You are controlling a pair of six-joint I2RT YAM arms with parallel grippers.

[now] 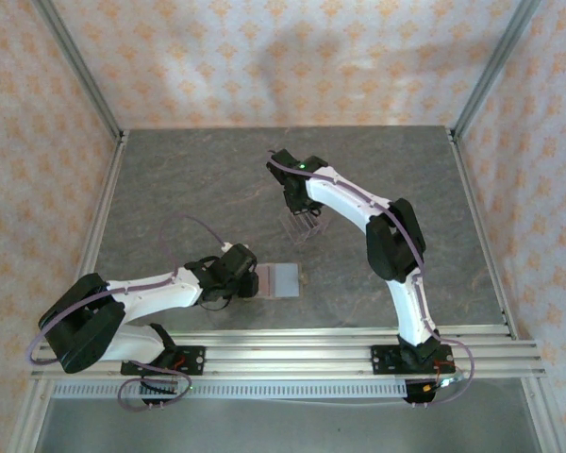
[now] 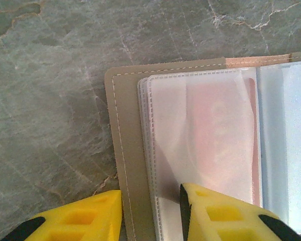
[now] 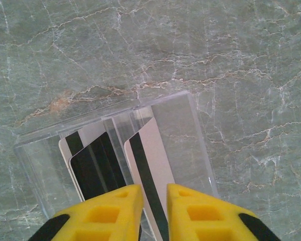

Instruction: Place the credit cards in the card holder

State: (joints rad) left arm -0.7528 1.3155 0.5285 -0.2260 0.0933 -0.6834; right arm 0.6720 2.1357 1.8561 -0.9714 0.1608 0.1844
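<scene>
The card holder (image 1: 283, 280) lies opened flat on the table, tan cover (image 2: 125, 125) down, with clear sleeves (image 2: 200, 130) over a pinkish inside. My left gripper (image 2: 150, 201) stands partly open over its left edge, one finger beside the cover and the other resting on the sleeves. The credit cards stand in a clear slotted stand (image 3: 183, 120): a white one with a black stripe (image 3: 150, 155), a dark one (image 3: 93, 170) and another pale one (image 3: 70, 143) behind it. My right gripper (image 3: 154, 201) has its fingers a little open at the white striped card, which shows in the narrow gap between them.
The grey marble table (image 1: 189, 189) stretches wide around both arms. Patterned walls and metal posts (image 1: 80, 71) enclose it on three sides. The stand (image 1: 308, 226) sits mid-table, a short way behind and right of the card holder.
</scene>
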